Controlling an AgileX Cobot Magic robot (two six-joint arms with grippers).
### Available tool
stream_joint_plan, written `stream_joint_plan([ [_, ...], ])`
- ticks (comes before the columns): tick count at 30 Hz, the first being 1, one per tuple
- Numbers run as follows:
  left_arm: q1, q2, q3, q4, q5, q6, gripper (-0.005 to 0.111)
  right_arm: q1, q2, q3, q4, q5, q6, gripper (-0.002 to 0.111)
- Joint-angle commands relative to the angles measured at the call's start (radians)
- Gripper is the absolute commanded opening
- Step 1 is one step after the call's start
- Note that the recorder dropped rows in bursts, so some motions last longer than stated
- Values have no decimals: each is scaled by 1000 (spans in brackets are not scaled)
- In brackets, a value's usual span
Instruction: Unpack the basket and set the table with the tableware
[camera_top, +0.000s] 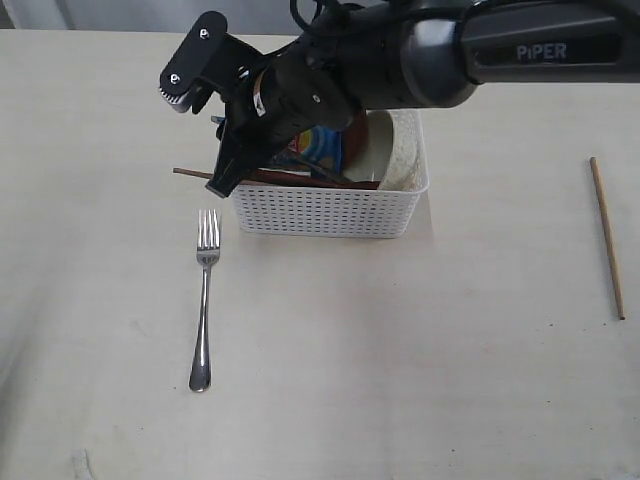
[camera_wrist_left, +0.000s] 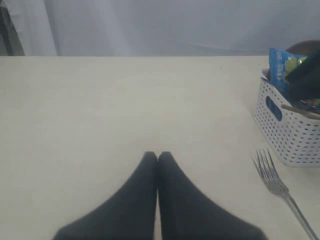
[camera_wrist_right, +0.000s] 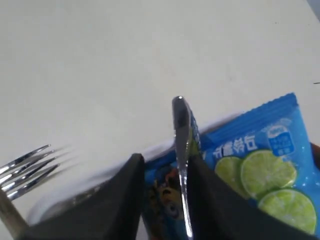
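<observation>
Your pale cream wood-grain table (camera_top: 400, 380) has the white lattice plastic basket (camera_top: 330, 212) near the middle, off-white round bowl (camera_top: 395, 150) and blue lime chip bag (camera_wrist_right: 260, 165) inside it, steel fork (camera_top: 205, 300) lying just off its left front corner and one wooden chopstick (camera_top: 606, 237) well off to the right. Your right gripper (camera_wrist_right: 167, 160) sits over the basket's left end, jaws about a quarter open around the thin steel knife (camera_wrist_right: 181, 130) with a gap on one side; your left gripper (camera_wrist_left: 158, 156) is pinched closed on nothing over the table.

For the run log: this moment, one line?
left hand shut | right hand over basket, knife between jaws | fork, chopstick on table
</observation>
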Motion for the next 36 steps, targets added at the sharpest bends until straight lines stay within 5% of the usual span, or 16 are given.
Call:
stream_joint_plan([
  [1, -8, -3, 4, 0, -10, 0, 0, 1, 4, -8, -106, 9, 71, 34],
  [6, -8, -3, 4, 0, -10, 0, 0, 1, 10, -8, -261, 39, 231, 37],
  [21, -8, -3, 4, 0, -10, 0, 0, 4, -16, -8, -265, 120, 241, 37],
  [36, -8, -3, 4, 0, -10, 0, 0, 14, -455, -8, -259, 284, 369, 33],
])
